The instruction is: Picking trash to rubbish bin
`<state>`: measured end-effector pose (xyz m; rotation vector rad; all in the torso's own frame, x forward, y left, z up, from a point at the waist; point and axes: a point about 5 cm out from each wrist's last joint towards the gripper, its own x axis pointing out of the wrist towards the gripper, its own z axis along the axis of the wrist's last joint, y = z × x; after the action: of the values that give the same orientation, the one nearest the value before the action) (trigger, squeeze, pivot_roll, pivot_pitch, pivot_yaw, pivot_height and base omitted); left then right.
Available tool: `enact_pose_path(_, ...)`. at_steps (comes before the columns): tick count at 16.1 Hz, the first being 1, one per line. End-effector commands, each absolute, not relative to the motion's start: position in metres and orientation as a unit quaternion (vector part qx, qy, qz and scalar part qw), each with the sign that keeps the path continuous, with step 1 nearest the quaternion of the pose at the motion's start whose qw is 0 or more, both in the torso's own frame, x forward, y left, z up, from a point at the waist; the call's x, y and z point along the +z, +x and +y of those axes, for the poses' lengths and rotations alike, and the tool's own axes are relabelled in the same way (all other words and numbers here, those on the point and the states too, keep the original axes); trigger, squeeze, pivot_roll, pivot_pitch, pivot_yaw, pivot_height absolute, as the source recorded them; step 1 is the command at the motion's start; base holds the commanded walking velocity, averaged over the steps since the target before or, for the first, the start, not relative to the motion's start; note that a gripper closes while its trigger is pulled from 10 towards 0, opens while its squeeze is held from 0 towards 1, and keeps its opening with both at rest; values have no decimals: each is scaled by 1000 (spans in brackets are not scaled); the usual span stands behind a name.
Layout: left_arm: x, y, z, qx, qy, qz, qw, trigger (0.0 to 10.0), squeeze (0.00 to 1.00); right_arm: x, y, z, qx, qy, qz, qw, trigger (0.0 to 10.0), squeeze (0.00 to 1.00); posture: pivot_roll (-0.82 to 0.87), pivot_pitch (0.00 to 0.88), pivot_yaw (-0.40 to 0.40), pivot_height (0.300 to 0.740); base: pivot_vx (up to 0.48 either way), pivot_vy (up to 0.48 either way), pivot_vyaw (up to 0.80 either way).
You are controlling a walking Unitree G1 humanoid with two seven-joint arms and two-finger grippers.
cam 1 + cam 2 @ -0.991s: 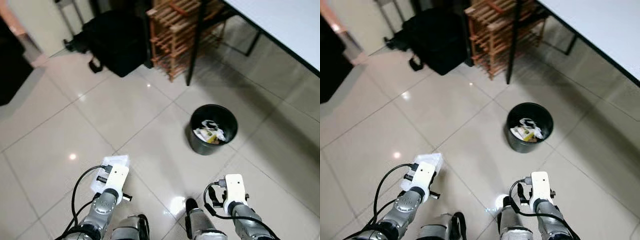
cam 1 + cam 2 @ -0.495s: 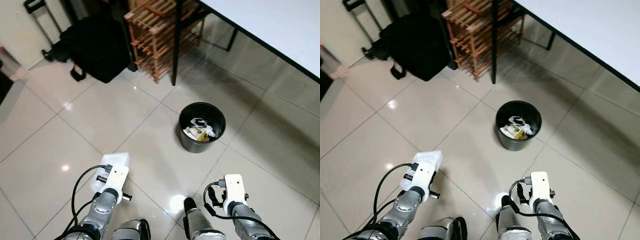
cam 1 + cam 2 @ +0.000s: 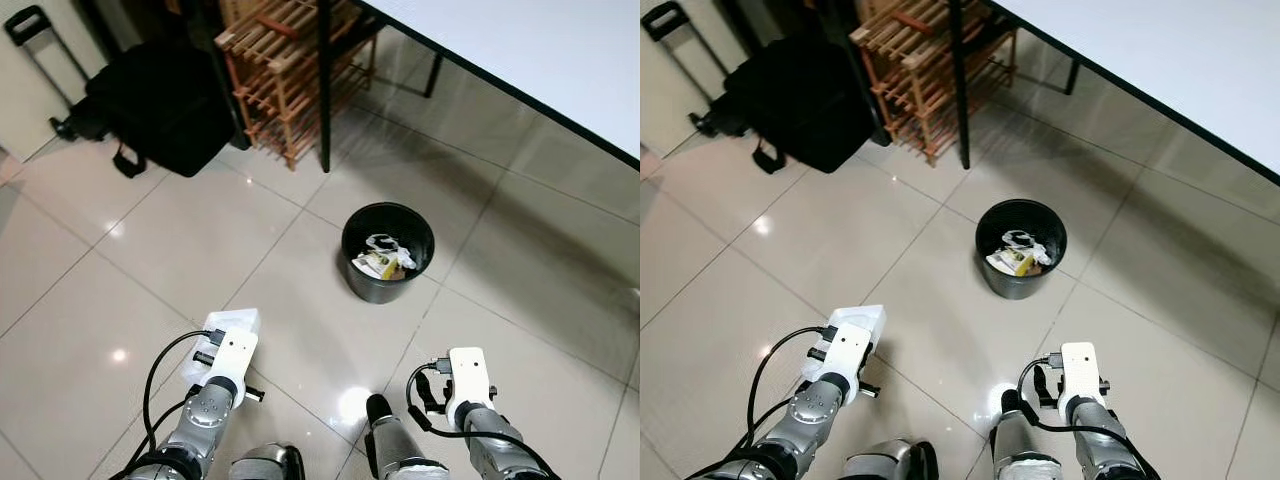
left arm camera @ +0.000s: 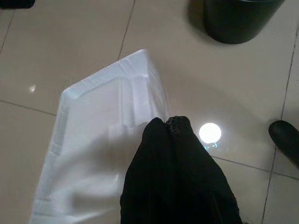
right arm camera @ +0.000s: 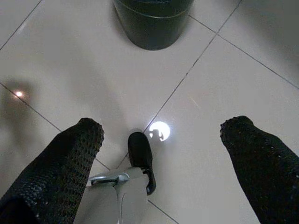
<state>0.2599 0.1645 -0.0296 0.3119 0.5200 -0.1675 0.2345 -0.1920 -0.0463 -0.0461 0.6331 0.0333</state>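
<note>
The left tool (image 4: 166, 125) has its two black fingers pressed together on the rim of a white foam tray (image 4: 100, 135), which hangs from that pinch out ahead of the left wrist, above the tiled floor (image 3: 200, 230) at about 10 o'clock from the robot's feet. In the left wrist view the grip sits on one long edge of the tray, at its thin raised wall, with the rest of the tray cantilevered away from the fingers. The tray looks like moulded foam, so it is probably very light and fairly stiff, yet brittle: a hard squeeze could crack or dent the rim, and a one-edge hold lets it swing or twist as the robot walks. Its surface seems smooth, so a slip is possible, though so light a thing needs little clamping force. A hold nearer the middle of the long edge would likely keep it steadier than one at a corner. The rubbish bin (image 3: 388, 252), a round black one already holding some crumpled paper and wrappers, stands on the floor at about 1 o'clock, well apart from the tray. The right tool (image 5: 163, 135) hangs low with its fingers spread wide and nothing between them.
</note>
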Motion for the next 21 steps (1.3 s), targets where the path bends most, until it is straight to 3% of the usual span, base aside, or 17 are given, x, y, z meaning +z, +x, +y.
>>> enact_pose_path(1,-38,250,171,-78,160,279,944,10000,0,-55,223,-191,17,-20,335,942,10000,0,40,285,94,740,0,0,-800)
enact_pose_path(8,-38,249,169,-82,156,280,944,10000,0,-54,223,-191,13,-16,332,943,10000,0,43,285,98,740,102,0,-753)
enact_pose_path(21,-39,249,171,-84,167,288,939,10000,0,-54,224,-190,10,-16,330,944,10000,0,42,270,107,740,0,0,0)
